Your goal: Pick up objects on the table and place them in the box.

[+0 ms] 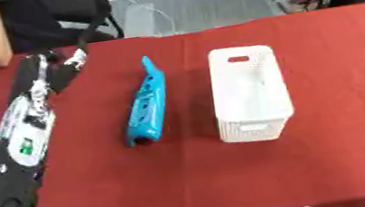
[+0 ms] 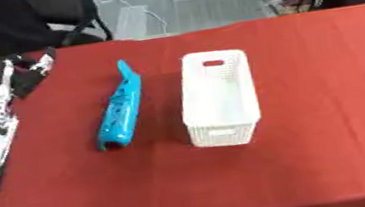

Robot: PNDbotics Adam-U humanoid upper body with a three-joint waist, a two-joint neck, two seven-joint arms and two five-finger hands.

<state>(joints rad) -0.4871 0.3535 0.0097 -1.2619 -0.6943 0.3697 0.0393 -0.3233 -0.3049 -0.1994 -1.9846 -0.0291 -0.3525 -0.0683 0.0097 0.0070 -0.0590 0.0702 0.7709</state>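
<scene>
A long blue plastic object (image 1: 146, 102) lies on the red table, pointing away from me, just left of the middle. To its right stands a white perforated box (image 1: 249, 94) with handle slots, and I see nothing inside it. My left arm stretches along the table's left side, and its hand (image 1: 56, 67) hovers near the far left corner. The fingers are relaxed and hold nothing. The hand is well to the left of the blue object and further back, not touching it. My right hand shows in neither view.
The red table (image 1: 338, 54) reaches the near edge at the bottom and the far edge at the top. A black chair (image 2: 78, 18) stands behind the far left edge. Cluttered floor lies beyond the table.
</scene>
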